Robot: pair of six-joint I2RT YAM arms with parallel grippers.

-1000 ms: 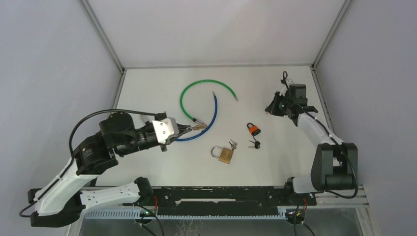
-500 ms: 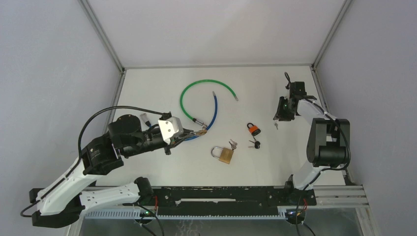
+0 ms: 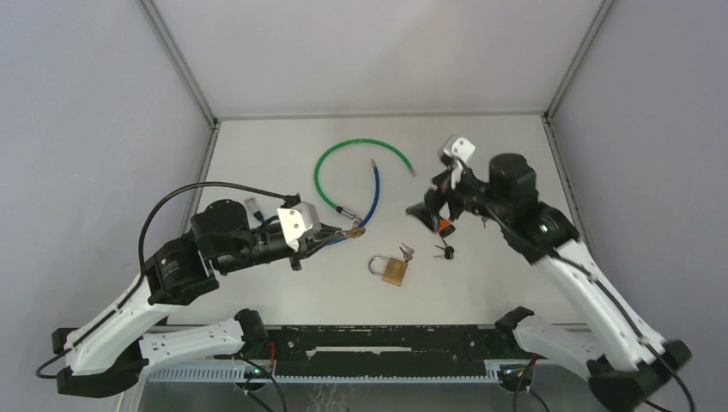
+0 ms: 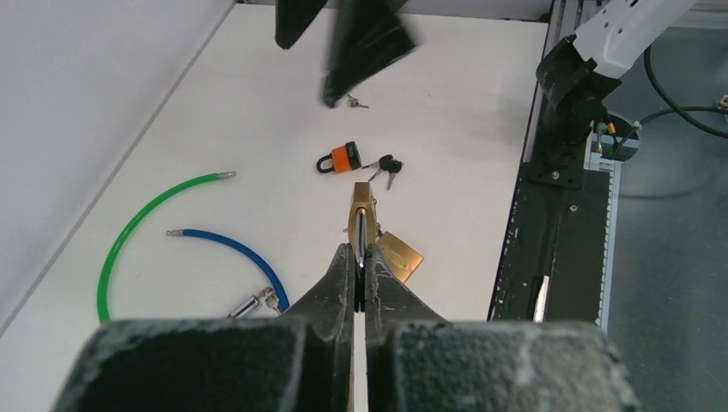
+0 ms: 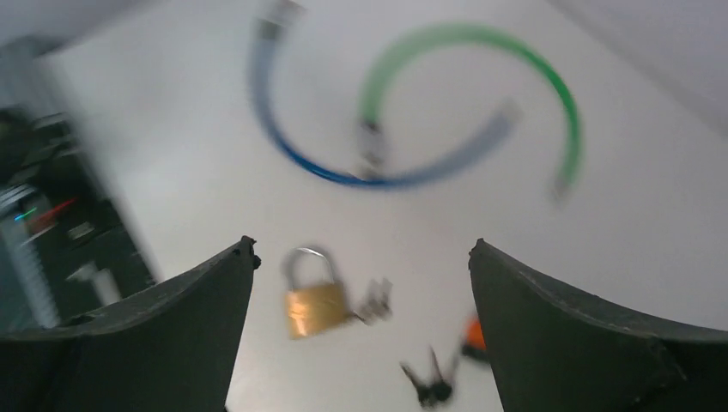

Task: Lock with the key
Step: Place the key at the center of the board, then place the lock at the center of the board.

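Top view: the left jaws are clenched on a flat brass piece (image 3: 353,231), beside the middle of the blue cable (image 3: 375,190). The brass padlock (image 3: 392,269) lies near-centre on the surface (image 3: 257,154), with keys (image 3: 406,251) just beside it. The right jaws hang released over the orange padlock (image 3: 443,227).

Left wrist: the brass piece juts from the shut tips.

Right wrist: blurred, with the jaws spread wide above the brass padlock.

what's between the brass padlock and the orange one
Small silver keys, lying by the brass padlock on the side toward the orange padlock; seen in the top view.
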